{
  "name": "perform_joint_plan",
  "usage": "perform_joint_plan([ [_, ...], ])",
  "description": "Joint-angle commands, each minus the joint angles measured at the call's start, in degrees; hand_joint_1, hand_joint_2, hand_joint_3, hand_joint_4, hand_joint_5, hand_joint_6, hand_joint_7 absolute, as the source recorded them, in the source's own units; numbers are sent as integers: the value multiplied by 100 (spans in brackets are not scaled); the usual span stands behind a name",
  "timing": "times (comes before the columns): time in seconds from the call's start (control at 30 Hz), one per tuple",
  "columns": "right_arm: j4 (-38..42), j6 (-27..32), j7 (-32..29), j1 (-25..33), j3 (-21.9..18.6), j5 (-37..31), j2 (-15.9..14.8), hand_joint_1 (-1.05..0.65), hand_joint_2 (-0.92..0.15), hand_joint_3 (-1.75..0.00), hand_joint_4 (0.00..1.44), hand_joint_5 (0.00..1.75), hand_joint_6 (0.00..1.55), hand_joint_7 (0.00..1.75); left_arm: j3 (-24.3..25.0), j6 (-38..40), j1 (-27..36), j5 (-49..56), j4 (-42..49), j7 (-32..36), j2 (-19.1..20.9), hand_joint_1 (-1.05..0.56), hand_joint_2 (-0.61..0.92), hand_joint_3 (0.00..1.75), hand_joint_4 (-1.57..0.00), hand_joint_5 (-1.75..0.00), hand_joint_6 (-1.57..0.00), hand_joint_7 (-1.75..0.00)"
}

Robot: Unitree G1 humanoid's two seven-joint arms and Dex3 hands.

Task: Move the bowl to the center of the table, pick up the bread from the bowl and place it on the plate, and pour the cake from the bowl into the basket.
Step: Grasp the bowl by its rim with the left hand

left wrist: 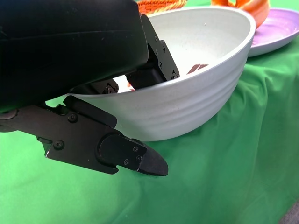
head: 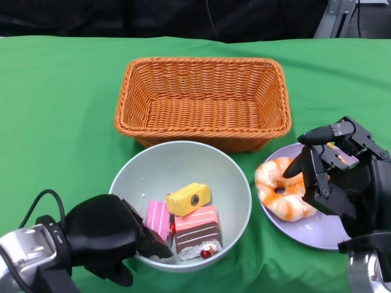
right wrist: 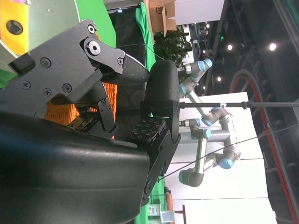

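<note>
The pale grey bowl [head: 177,165] stands in front of the basket, holding a yellow cake [head: 188,199], a pink cake [head: 158,218] and a chocolate-and-pink cake [head: 197,231]. My left hand [head: 107,235] is open around the bowl's near-left rim. In the left wrist view its fingers reach over the rim into the bowl [left wrist: 187,102] and the thumb [left wrist: 131,156] lies under the outer wall. The orange-glazed bread [head: 280,188] lies on the purple plate [head: 317,229]. My right hand [head: 339,171] hovers over the plate's right side, fingers nearly closed and holding nothing, with one fingertip close to the bread.
The orange wicker basket [head: 201,61] stands just behind the bowl, with nothing in it. Bowl, plate and basket sit close together on the green cloth. Bare cloth lies to the left and far right. The right wrist view shows mostly the hand [right wrist: 84,116].
</note>
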Motion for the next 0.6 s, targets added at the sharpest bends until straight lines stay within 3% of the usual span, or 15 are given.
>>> perform_joint_plan([
  [0.03, -152, 11, -27, 60, 14, 24, -10, -16, -52, -104, 83, 151, 84, 111, -134, 44, -139, 21, 224, -51, 5, -50, 92, 9, -78, 0, -73, 0],
  [0.43, -235, 54, -96, 108, 56, 1, -16, -15, -49, -109, 81, 152, 83, 113, -252, 766, -50, 410, 78, 254, -147, -45, 92, 11, -79, -1, -76, -1],
  [0.6, -119, -86, -6, 42, 34, 36, -33, -15, -50, -108, 81, 152, 82, 113, -328, 764, -65, 464, 333, 830, -229, -34, 92, 6, -88, -3, -85, -4],
])
